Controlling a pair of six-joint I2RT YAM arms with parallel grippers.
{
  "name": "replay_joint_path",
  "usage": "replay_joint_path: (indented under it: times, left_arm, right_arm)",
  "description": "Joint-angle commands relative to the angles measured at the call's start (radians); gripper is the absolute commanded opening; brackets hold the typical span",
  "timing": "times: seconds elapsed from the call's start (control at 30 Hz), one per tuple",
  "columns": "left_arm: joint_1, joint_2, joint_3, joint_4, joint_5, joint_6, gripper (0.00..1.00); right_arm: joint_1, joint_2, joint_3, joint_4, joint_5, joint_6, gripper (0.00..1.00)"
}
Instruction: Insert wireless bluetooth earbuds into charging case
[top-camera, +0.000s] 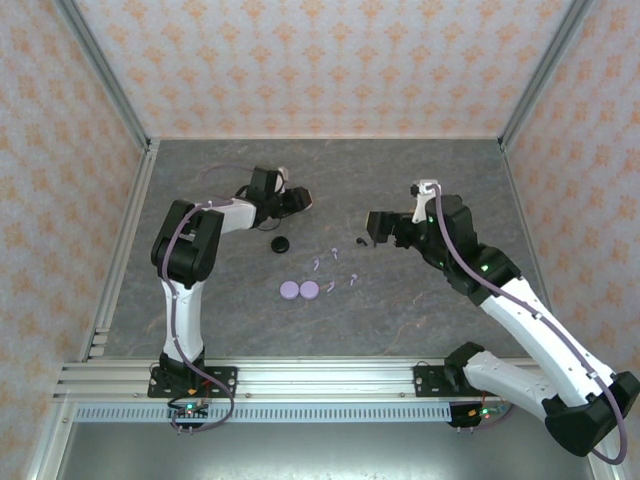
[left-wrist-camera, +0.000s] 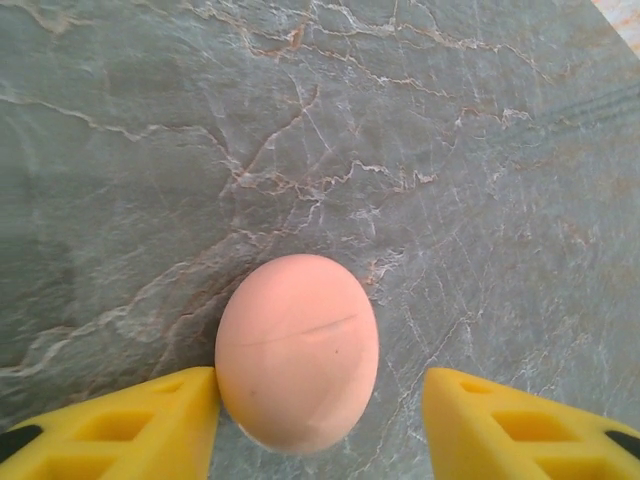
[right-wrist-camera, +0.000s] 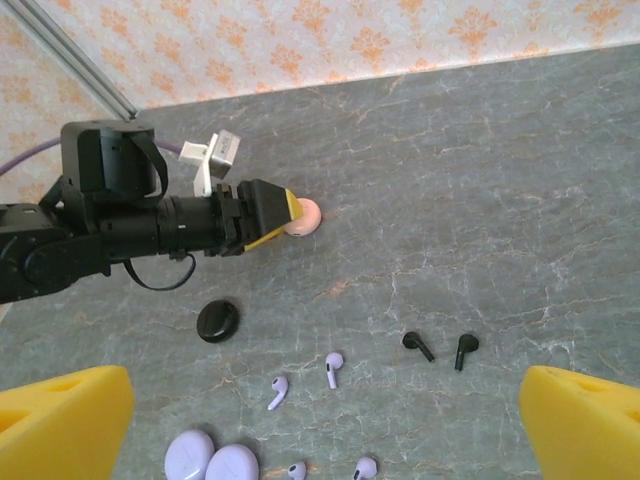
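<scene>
Straddling the pink case (left-wrist-camera: 297, 350) at lower centre, the left gripper (left-wrist-camera: 320, 405) stands apart. The right gripper (right-wrist-camera: 325, 415) gapes wide; earbuds (right-wrist-camera: 333, 368), a black case (right-wrist-camera: 217, 320) and lilac cases (right-wrist-camera: 215, 462) lie low in frame

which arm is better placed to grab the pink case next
Left. The left hand is open with the pink case between its fingers. The right hand hangs open farther off, by the black earbuds.

Top camera looks down on the whole table (top-camera: 400, 320). Left wrist camera is close above the pink case (left-wrist-camera: 297, 350); right wrist camera faces it from afar.
</scene>
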Motion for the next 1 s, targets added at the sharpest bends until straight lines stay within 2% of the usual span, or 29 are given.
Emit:
replay_joint_path:
  times: [0.0,0.27,0.5,0.73,0.97]
  left_arm:
    - [0.033,-0.091,-0.040,-0.039,-0.021,0.027,0.60]
    - [0.052,-0.340,-0.183,-0.041,-0.036,0.051,0.65]
    - [0.054,-0.616,-0.355,-0.064,-0.091,0.048,0.70]
    - [0.069,-0.858,-0.473,-0.148,-0.170,0.025,0.84]
    - [0.117,-0.964,-0.515,-0.181,-0.134,-0.005,0.95]
  right_arm:
    - [-0.004,-0.003,-0.026,0.040,-0.033,-0.017,0.99]
    - [0.020,0.098,-0.004,-0.057,-0.139,-0.117,1.00]
    - [0.202,0.306,0.069,-0.154,-0.078,-0.246,0.98]
    - [0.354,0.590,0.198,-0.257,0.013,-0.277,0.93]
    - [0.417,0.815,0.314,-0.286,0.053,-0.326,0.91]
